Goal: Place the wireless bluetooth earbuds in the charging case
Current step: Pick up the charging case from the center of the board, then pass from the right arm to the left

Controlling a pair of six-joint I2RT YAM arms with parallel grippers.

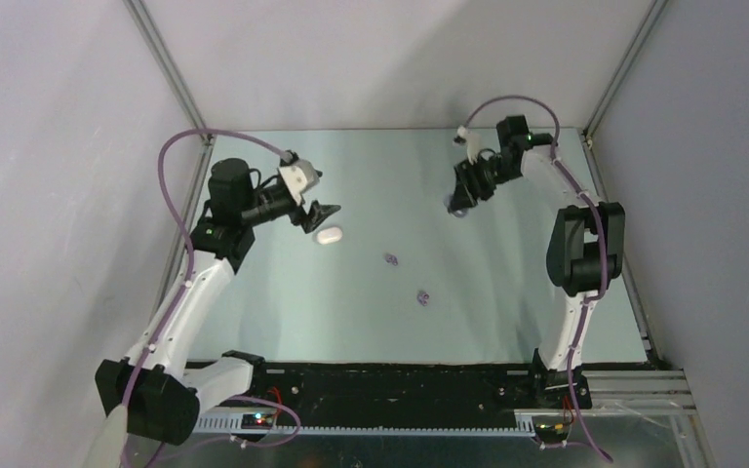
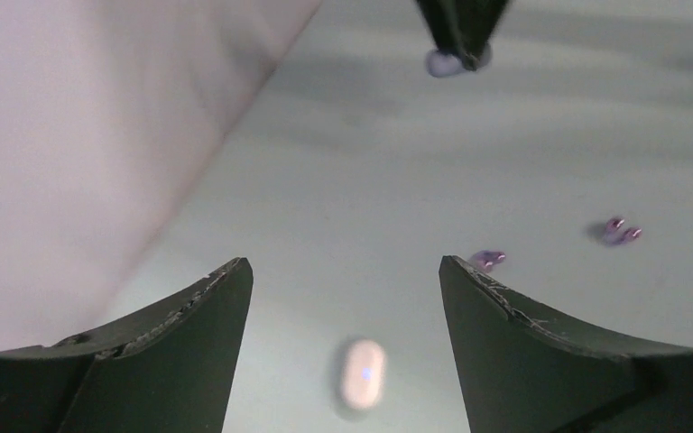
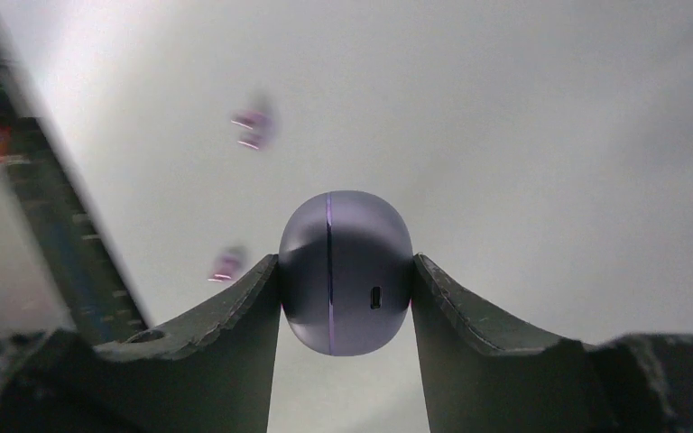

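My right gripper (image 1: 458, 198) is shut on a closed purple charging case (image 3: 346, 271), holding it at the far middle of the table; the case also shows in the left wrist view (image 2: 447, 62). Two purple earbuds (image 1: 390, 258) (image 1: 424, 297) lie loose mid-table, also seen in the right wrist view (image 3: 253, 126) (image 3: 227, 263) and the left wrist view (image 2: 487, 259) (image 2: 621, 230). A closed white case (image 1: 329, 236) with a blue light (image 2: 362, 373) lies just below my left gripper (image 2: 345, 263), which is open and empty above it. No white earbuds are in view.
The pale table (image 1: 507, 292) is bounded by grey walls with metal corner rails (image 1: 171, 68). A black strip (image 1: 400, 380) runs along the near edge between the arm bases. A wall (image 2: 99, 135) is close on the far side of my left gripper.
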